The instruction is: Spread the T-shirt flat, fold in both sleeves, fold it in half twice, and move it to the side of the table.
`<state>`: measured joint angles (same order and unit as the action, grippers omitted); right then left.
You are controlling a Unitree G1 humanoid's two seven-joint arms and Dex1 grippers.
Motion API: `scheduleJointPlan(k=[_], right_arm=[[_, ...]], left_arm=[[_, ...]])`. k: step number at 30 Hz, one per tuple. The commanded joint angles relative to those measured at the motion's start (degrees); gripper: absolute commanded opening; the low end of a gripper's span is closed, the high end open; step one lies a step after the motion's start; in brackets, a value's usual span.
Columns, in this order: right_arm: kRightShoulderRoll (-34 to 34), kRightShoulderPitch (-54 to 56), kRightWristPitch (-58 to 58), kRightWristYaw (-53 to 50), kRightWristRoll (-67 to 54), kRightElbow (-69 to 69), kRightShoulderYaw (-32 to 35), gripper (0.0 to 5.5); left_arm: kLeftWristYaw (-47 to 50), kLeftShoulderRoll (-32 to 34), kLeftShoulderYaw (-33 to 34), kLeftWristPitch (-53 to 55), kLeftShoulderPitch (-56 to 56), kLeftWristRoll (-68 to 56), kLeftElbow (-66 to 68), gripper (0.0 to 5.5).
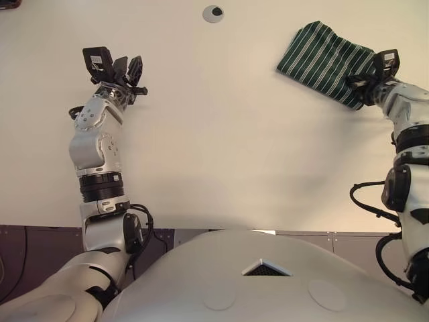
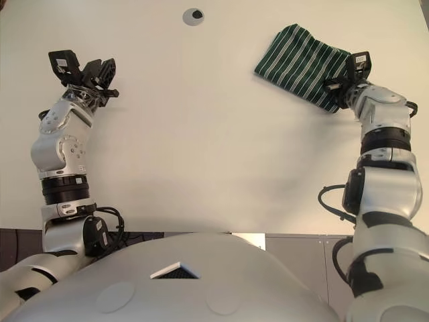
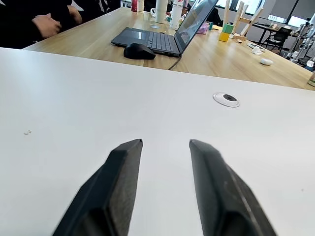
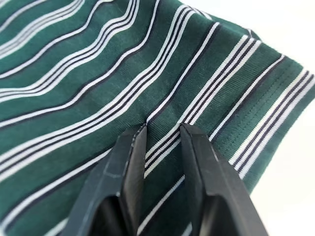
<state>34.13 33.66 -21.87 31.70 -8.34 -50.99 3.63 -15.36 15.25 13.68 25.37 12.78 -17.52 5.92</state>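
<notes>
T-shirt point(image 1: 322, 57) edge under right hand point(image 1: 360, 87), laptop point(image 3: 157, 37) cropped

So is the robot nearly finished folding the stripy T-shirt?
Nearly, it looks like. Done: the T-shirt is a small folded bundle with no sleeves sticking out, lying off to the robot's right on the table. In hand: the right jaws pinch its edge, nearly closed on the cloth. The left jaws are open over the table, holding nothing. Left: probably just letting go, maybe one last nudge sideways.

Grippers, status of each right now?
Left gripper: open, empty.
Right gripper: shut on a pinch of the T-shirt.
</notes>
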Motion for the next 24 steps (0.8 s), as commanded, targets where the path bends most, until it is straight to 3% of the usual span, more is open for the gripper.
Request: scheduleJointPlan(k=[1,6,9,13,19,24], right_arm=[[-10.65,-15.44,-40.88,-7.12,-13.62,40.93,2.51,1.19],[-14.27,-18.29,-62.21,-11.14,-16.44,61.87,2.31,1.19],[-17.42,-9.75,-69.61,-11.72,-17.16,67.49,6.85,1.19],[-19.25,1.80,-70.21,-14.41,-15.57,70.01,7.78,1.19],[-25.65,-3.68,-54.73,-21.68,-9.08,58.65,3.04,1.19],[-23.26,-9.45,-24.21,-23.07,0.15,35.16,-0.88,1.19]], left_arm=[[1.17,-0.33,0.96,0.61,-2.06,-0.55,-2.74,1.71],[1.81,-1.07,1.44,-0.29,-1.79,-0.82,-2.63,1.71],[2.04,-1.32,1.57,-0.49,-1.80,-0.91,-2.84,1.71],[2.34,-1.62,1.41,-0.25,-2.36,-0.98,-3.72,1.71],[2.39,-1.89,0.88,0.28,-2.27,-0.82,-4.33,1.71],[1.97,-1.77,0.31,0.46,-2.11,-0.56,-3.99,1.71]])
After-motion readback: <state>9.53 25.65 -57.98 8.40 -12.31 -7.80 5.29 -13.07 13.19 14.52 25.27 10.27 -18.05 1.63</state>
